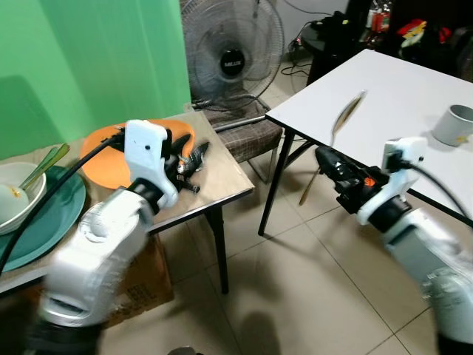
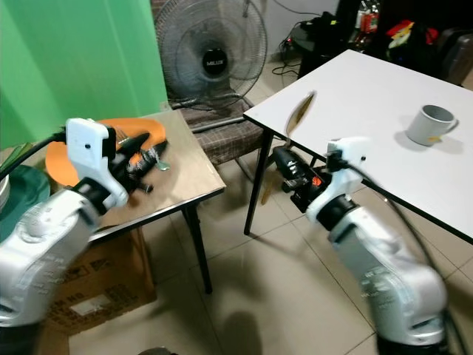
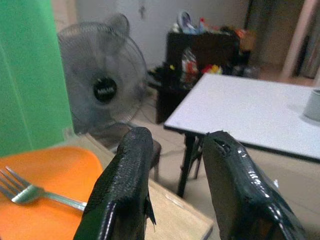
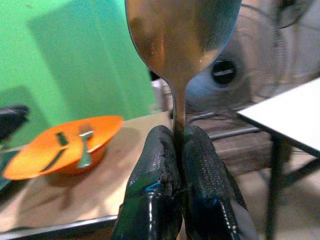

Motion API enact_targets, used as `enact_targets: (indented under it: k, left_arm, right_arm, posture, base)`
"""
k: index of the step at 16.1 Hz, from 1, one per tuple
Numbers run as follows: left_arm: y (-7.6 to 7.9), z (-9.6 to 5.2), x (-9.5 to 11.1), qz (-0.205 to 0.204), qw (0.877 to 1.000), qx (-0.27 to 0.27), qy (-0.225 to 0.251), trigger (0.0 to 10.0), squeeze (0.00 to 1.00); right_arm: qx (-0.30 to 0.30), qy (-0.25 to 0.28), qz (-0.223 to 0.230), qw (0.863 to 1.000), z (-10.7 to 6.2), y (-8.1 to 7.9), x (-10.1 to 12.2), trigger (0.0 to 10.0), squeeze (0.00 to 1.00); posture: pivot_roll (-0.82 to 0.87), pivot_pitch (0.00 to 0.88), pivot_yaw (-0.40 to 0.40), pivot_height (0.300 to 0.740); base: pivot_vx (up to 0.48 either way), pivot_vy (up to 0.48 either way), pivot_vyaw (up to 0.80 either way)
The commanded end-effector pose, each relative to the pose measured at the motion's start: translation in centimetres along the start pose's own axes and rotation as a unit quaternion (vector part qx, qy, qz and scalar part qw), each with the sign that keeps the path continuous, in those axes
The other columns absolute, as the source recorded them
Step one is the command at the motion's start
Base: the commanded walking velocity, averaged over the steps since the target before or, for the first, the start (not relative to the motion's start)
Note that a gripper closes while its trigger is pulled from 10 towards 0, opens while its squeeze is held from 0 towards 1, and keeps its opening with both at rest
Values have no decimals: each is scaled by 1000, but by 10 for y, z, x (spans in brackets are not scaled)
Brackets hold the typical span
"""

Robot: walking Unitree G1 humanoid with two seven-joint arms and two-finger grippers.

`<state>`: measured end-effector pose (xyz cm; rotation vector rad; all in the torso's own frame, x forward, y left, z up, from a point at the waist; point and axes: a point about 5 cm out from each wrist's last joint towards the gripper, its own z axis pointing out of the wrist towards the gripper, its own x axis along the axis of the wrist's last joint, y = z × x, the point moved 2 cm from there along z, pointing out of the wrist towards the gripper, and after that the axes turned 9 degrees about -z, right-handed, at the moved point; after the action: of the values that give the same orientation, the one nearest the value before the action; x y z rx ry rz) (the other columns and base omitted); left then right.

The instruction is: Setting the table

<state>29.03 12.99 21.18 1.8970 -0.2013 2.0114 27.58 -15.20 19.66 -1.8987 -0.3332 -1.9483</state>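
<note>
Right claw [image 4: 177, 165] is pressed together on the handle of one spoon [image 1: 346, 117], bowl end up, held in the air between the two benches, just off the near-left edge of the white bench [image 1: 414, 96]. Left claw [image 3: 175, 190] is spread, fingers apart with nothing between them, hovering over the brown bench [image 1: 214, 174] beside the orange plate [image 1: 111, 159]. The orange plate holds one fork [image 3: 37, 195]; a second dark utensil lies on it, too small to tell. To the left on the brown bench a teal plate [image 1: 44, 222] carries one white bowl [image 1: 18, 192] with a green utensil [image 1: 44, 166] leaning in it. One grey mug [image 2: 431, 124] stands on the white bench, well apart from the spoon. One floor fan [image 1: 233, 55] stands behind a chair [image 1: 247, 133]. A cardboard box [image 2: 111, 277] sits under the brown bench.
</note>
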Motion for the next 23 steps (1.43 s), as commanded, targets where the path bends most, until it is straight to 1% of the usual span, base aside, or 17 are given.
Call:
enact_targets:
  k: [1, 2, 3, 4, 5, 6, 7, 8, 9, 11, 23]
  left_arm:
    - [-1, -2, -1, 25, 999, 35, 18, 10000, 0]
    - [-2, -4, -11, 59, 996, 58, 19, 10000, 0]
    - [-2, -6, -26, 83, 994, 73, -2, 10000, 0]
    - [0, -8, -33, 81, 993, 79, -7, 10000, 0]
    - [-1, -9, -35, 84, 993, 86, -8, 10000, 0]
    - [-6, -11, -38, 70, 991, 111, -9, 10000, 0]
    - [-8, -11, -39, 70, 990, 121, -10, 10000, 0]
    - [-13, -10, -41, 76, 987, 138, -4, 10000, 0]
    - [-13, -10, -41, 79, 986, 144, 1, 10000, 0]
    - [-11, -12, -42, 80, 987, 143, 2, 10000, 0]
    - [-11, -12, -42, 80, 987, 143, 2, 10000, 0]
  right_arm:
    - [-34, -4, -31, 999, 0, 0, -2, 10000, 0]
    - [-49, -17, -68, 996, 2, -3, -12, 10000, 0]
    - [-63, -21, -79, 995, 3, -6, -20, 10000, 0]
    - [-75, -18, -72, 994, 3, -7, -25, 10000, 0]
    - [-80, -20, -68, 994, 2, -7, -27, 10000, 0]
    - [-93, -31, -67, 993, 1, -7, -35, 10000, 0]
    - [-98, -40, -72, 992, 0, -6, -40, 10000, 0]
    - [-119, -50, -85, 988, -5, -1, -47, 10000, 0]
    - [-136, -55, -92, 985, -8, 3, -50, 10000, 0]
    - [-154, -54, -110, 980, -9, 7, -50, 10000, 0]
    - [-154, -54, -110, 980, -9, 7, -50, 10000, 0]
  posture:
    - [-50, 0, 16, 740]
    - [-48, 0, 15, 740]
    - [-48, 0, 15, 740]
    - [-46, 0, 13, 740]
    - [-44, 0, 10, 740]
    - [-45, 0, 6, 740]
    - [-45, 0, 4, 740]
    - [-41, 0, -1, 740]
    - [-43, 0, -1, 740]
    - [-45, 1, -1, 740]
    - [-45, 1, -1, 740]
  base:
    - [0, 0, 0]
    - [0, 0, 0]
    - [0, 0, 0]
    - [0, 0, 0]
    - [0, 0, 0]
    - [0, 0, 0]
    - [0, 0, 0]
    - [0, 0, 0]
    - [0, 0, 0]
    - [0, 0, 0]
    - [0, 0, 0]
